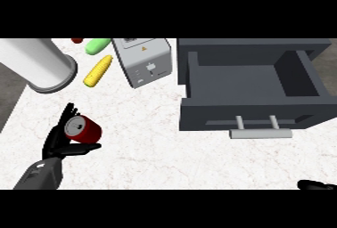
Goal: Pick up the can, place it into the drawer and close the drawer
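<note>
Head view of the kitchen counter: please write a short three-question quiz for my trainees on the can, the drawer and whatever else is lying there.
1. True or false: the drawer is shut.
2. Pick one. The red can is: A inside the drawer; B standing, not yet held; C held in the left hand, between thumb and fingers.
3. Fill the gap: in this view the yellow corn cob lies to the ___ of the drawer.
Key: 1 false, it stands open; 2 B; 3 left.
</note>
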Tool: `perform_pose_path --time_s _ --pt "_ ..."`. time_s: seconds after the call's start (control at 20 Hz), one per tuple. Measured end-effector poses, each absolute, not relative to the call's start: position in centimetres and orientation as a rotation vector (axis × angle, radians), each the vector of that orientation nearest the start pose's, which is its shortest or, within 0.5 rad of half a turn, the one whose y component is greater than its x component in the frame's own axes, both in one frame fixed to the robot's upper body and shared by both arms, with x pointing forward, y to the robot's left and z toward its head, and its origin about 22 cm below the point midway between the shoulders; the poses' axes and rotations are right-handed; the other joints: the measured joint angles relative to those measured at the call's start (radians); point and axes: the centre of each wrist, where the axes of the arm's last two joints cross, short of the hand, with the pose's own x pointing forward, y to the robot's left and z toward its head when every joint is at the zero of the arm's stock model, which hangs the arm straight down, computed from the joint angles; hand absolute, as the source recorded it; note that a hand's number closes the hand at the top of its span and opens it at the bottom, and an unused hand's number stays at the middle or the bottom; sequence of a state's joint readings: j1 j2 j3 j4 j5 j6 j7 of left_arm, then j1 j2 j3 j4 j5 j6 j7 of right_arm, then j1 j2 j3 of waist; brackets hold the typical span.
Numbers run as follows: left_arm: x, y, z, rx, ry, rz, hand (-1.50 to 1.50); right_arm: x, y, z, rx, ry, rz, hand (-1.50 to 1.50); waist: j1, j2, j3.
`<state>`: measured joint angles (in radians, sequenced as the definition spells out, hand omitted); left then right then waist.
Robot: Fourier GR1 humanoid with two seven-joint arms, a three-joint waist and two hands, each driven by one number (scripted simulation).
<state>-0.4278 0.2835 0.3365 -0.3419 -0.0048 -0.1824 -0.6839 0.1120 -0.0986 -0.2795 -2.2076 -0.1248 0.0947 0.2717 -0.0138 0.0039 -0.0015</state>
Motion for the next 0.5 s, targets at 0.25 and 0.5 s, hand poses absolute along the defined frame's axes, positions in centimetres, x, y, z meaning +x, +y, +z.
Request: perform_pose_path --time_s 0.25,0.5 --pt "28.6 34.1 -11.6 0.023 -1.488 0.028 1.5 17.0 -29.9 13.4 -0.207 -1.849 -0.065 -1.5 -0.001 0.0 0.0" --pt "29.3 33.4 -11.6 -0.061 -1.506 0.02 1.5 17.3 -30.0 14.1 -0.206 -1.854 -0.062 -1.5 -0.003 0.001 0.0"
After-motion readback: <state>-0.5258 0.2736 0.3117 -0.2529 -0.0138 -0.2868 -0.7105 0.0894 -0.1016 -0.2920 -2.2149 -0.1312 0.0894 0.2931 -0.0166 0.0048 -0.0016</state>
